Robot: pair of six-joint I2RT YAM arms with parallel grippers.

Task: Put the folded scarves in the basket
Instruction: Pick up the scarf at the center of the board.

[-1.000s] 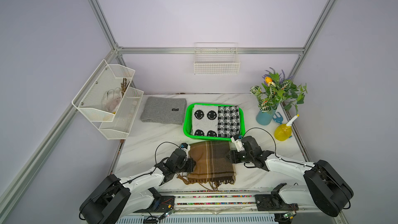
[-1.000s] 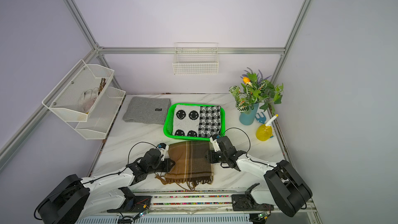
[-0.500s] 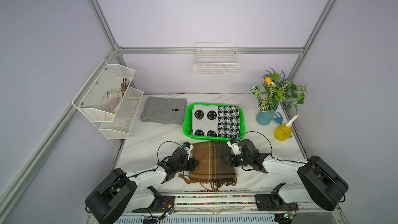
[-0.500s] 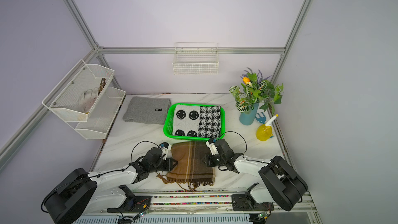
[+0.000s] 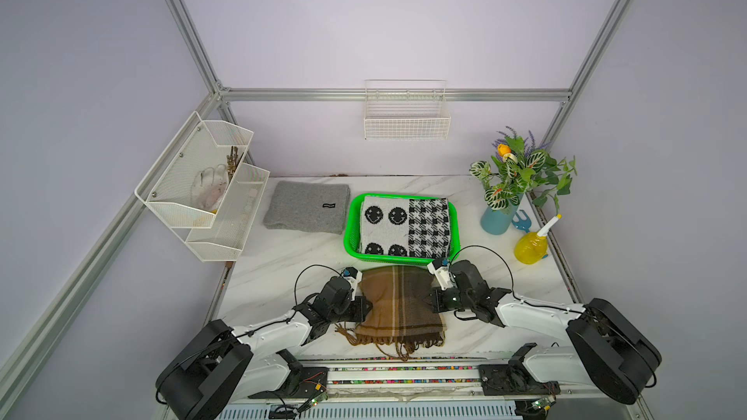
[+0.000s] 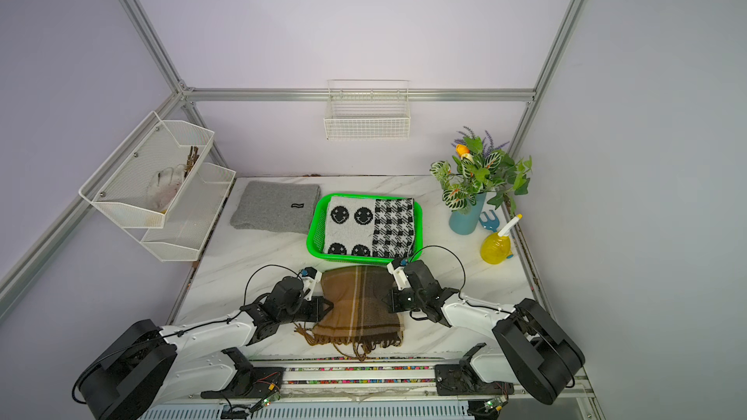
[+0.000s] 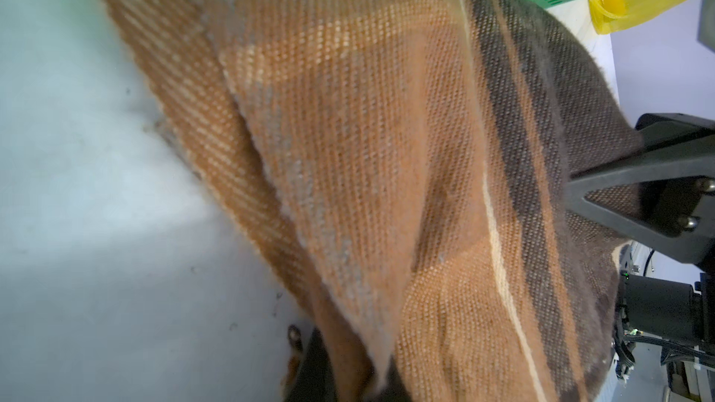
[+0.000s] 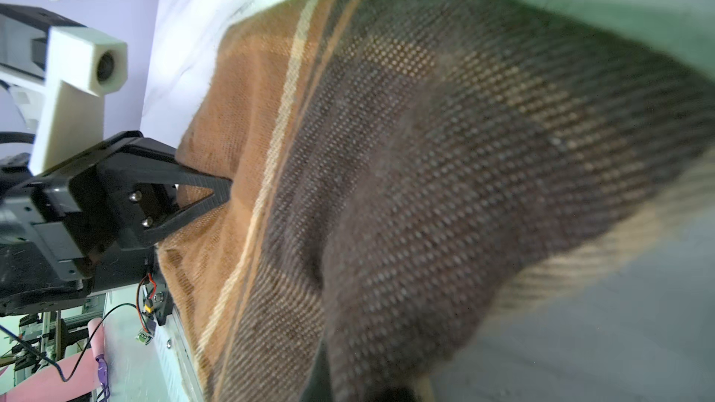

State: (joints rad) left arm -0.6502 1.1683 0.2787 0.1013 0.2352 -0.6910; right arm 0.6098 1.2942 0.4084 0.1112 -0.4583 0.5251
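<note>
I have both arms low over the table (image 5: 283, 264), one on each side of the brown plaid scarf (image 5: 398, 305). The left gripper (image 5: 366, 311) is pressed together on the scarf's left edge. In the right wrist cam its black fingers (image 8: 220, 187) bite into the cloth. The right gripper (image 5: 426, 301) is clamped on the opposite edge, and the left wrist cam shows its fingers (image 7: 638, 168) sunk in the fabric.

The scarf is pulled in at both pinch points and humps up btw them. Its fringed end lies flat on the table, toward the arm bases. Its far edge sits just beside the near wall of the green basket (image 5: 349, 228) — touching or not, I can't tell. So the scarf is outside the basket.

Inside the basket a folded b/w patterned scarf (image 5: 404, 228) covers approx the whole floor. A folded gray scarf (image 5: 307, 207) lies on the table to the basket's left.
</note>
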